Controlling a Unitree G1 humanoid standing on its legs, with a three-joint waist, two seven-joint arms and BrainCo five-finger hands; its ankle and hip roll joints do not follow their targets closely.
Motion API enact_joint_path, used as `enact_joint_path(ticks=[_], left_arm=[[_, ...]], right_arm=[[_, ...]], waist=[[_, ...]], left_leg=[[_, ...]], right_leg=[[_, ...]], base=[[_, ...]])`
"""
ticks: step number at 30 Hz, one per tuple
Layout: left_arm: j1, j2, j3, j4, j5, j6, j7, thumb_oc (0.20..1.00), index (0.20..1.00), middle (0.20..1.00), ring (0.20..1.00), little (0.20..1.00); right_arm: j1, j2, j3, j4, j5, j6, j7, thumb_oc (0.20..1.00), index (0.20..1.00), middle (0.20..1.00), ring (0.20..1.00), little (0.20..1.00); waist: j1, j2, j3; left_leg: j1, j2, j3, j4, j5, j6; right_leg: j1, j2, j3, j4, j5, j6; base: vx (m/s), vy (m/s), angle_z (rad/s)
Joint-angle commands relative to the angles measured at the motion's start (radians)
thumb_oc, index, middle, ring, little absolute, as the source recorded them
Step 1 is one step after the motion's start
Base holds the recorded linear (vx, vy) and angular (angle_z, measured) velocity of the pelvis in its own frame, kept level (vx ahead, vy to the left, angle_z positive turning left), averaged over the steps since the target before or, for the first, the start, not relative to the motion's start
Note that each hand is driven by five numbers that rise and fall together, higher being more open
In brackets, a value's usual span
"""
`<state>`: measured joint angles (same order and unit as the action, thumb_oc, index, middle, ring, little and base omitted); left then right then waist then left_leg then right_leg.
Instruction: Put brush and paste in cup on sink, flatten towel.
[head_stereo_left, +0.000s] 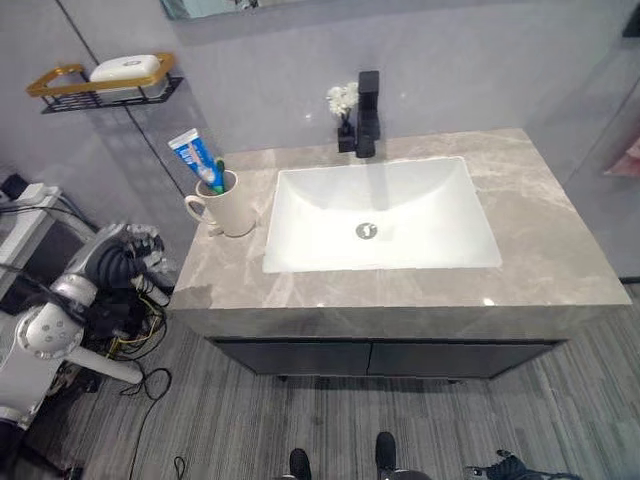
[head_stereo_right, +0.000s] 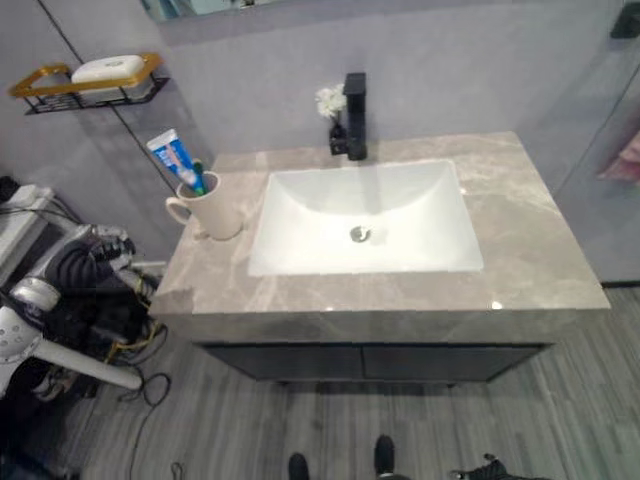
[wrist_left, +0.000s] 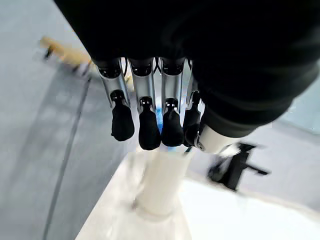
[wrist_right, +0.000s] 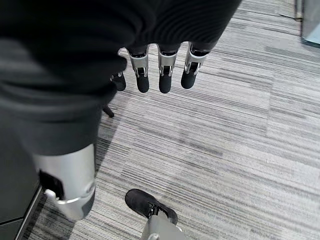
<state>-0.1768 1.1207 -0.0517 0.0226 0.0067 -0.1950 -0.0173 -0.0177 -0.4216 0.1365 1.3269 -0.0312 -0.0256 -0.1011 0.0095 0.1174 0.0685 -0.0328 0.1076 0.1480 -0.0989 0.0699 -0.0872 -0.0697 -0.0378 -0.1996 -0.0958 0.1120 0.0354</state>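
Cup (head_stereo_left: 233, 208) stands upright on the grey stone counter (head_stereo_left: 560, 250), just left of the white basin (head_stereo_left: 380, 215), handle toward the counter's left edge; inside it, a tube of paste (head_stereo_left: 195, 158) leaning up and to the left, blue and white with a red band, and a green-handled brush (head_stereo_left: 217, 178) tucked beside the tube, only its top showing above the rim; basin holds nothing but its drain (head_stereo_left: 367, 231). Black tap (head_stereo_left: 367, 115) at the back edge of the basin; small white flowers (head_stereo_left: 343, 98) just beside it. Wall rack (head_stereo_left: 100, 88) up left, a white soap bar (head_stereo_left: 125, 68) lying in it. Left hand (head_stereo_left: 135, 262) off the counter's left end, above counter height, clear of the cup; fingers (wrist_left: 149, 131) relaxed, holding nothing. Right hand (wrist_right: 160, 70) hangs over striped floor (wrist_right: 240, 140), fingers loosely straight, nothing in them.
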Motion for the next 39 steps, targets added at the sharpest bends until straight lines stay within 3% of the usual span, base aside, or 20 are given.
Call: enact_joint_path(ticks=[1, 2, 4, 9, 18, 19, 20, 23, 30, 39], left_arm=[[-0.131, 0.049, -0.008, 0.003, -0.037, -0.038, 0.018, 0.200, 0.200, 0.200, 0.200, 0.200], [-0.271, 0.068, -0.132, 0.048, -0.035, -0.051, 0.020, 0.200, 0.200, 0.200, 0.200, 0.200], [-0.395, 0.076, -0.259, 0.128, -0.017, -0.060, 0.035, 0.200, 0.200, 0.200, 0.200, 0.200], [-0.406, 0.090, -0.284, 0.140, -0.016, -0.062, 0.021, 0.200, 0.200, 0.200, 0.200, 0.200], [-0.312, 0.094, -0.199, 0.132, -0.017, -0.060, 0.019, 0.200, 0.200, 0.200, 0.200, 0.200], [-0.189, 0.106, -0.071, 0.056, -0.012, -0.051, 0.022, 0.200, 0.200, 0.200, 0.200, 0.200], [-0.166, 0.106, -0.049, 0.047, -0.011, -0.049, 0.020, 0.200, 0.200, 0.200, 0.200, 0.200], [0.063, 0.085, 0.166, 0.007, -0.015, -0.021, 0.005, 0.200, 0.200, 0.200, 0.200, 0.200], [0.119, -0.014, 0.141, 0.053, 0.019, 0.006, -0.005, 0.200, 0.200, 0.200, 0.200, 0.200], [0.152, -0.047, 0.133, 0.092, 0.024, 0.011, -0.012, 0.200, 0.200, 0.200, 0.200, 0.200]], right_arm=[[-0.024, 0.003, -0.005, 0.022, 0.045, -0.019, 0.024, 1.000, 1.000, 1.000, 1.000, 1.000], [-0.016, 0.007, 0.016, 0.029, 0.056, -0.021, 0.041, 1.000, 1.000, 1.000, 1.000, 1.000], [-0.020, 0.008, 0.033, 0.044, 0.068, -0.022, 0.049, 1.000, 1.000, 1.000, 1.000, 1.000], [-0.013, 0.004, 0.022, 0.057, 0.076, -0.025, 0.048, 1.000, 1.000, 1.000, 1.000, 1.000], [-0.022, 0.016, 0.044, 0.090, 0.052, -0.019, 0.053, 1.000, 1.000, 1.000, 1.000, 1.000], [-0.038, 0.031, 0.041, 0.089, 0.023, -0.009, 0.043, 1.000, 1.000, 1.000, 1.000, 1.000], [-0.040, 0.030, 0.047, 0.089, 0.023, -0.009, 0.042, 1.000, 1.000, 1.000, 1.000, 1.000], [-0.055, 0.036, 0.080, 0.040, -0.037, -0.008, 0.023, 1.000, 1.000, 1.000, 1.000, 1.000], [-0.069, 0.044, 0.070, -0.010, -0.062, -0.003, -0.008, 1.000, 1.000, 1.000, 1.000, 1.000], [-0.038, 0.038, 0.047, 0.010, -0.089, 0.009, 0.001, 1.000, 1.000, 1.000, 1.000, 1.000]], waist=[[-0.021, -0.024, 0.013], [-0.014, -0.022, 0.007], [0.002, -0.016, -0.003], [0.012, -0.006, -0.006], [0.010, 0.003, -0.005], [0.011, -0.007, -0.006], [0.006, -0.005, -0.006], [-0.017, -0.032, -0.012], [-0.039, -0.025, -0.019], [-0.054, -0.016, -0.012]], left_leg=[[0.012, 0.015, -0.005, 0.012, 0.002, -0.025], [0.007, 0.013, -0.016, 0.012, 0.003, -0.023], [0.005, 0.010, -0.014, 0.012, 0.004, -0.020], [0.011, 0.009, -0.006, 0.012, 0.000, -0.018], [0.013, 0.009, 0.007, 0.012, -0.004, -0.021], [0.016, 0.013, 0.019, 0.012, -0.008, -0.024], [0.016, 0.013, 0.021, 0.012, -0.009, -0.024], [0.020, 0.018, 0.055, 0.012, -0.012, -0.028], [0.006, 0.022, 0.067, 0.012, -0.010, -0.031], [-0.015, 0.019, 0.065, 0.012, -0.006, -0.034]], right_leg=[[0.089, -0.075, 0.031, 0.009, -0.086, 0.092], [0.090, -0.076, 0.017, 0.009, -0.083, 0.095], [0.086, -0.078, 0.015, 0.009, -0.080, 0.101], [0.088, -0.082, 0.018, 0.009, -0.078, 0.107], [0.079, -0.083, 0.033, 0.009, -0.075, 0.104], [0.073, -0.080, 0.050, 0.009, -0.077, 0.096], [0.073, -0.080, 0.052, 0.009, -0.077, 0.096], [0.055, -0.071, 0.099, 0.009, -0.077, 0.087], [0.034, -0.075, 0.106, 0.009, -0.075, 0.088], [0.014, -0.078, 0.101, 0.009, -0.072, 0.089]], base=[[0.03, -0.006, 0.39], [0.02, -0.003, 0.15], [0.02, 0.010, 0.20], [0.01, 0.033, -0.01], [0.01, 0.021, -0.07], [0.06, 0.020, -0.01], [0.09, 0.012, -0.08], [0.05, -0.052, -0.33], [0.00, -0.032, -0.13], [0.00, -0.001, -0.02]])
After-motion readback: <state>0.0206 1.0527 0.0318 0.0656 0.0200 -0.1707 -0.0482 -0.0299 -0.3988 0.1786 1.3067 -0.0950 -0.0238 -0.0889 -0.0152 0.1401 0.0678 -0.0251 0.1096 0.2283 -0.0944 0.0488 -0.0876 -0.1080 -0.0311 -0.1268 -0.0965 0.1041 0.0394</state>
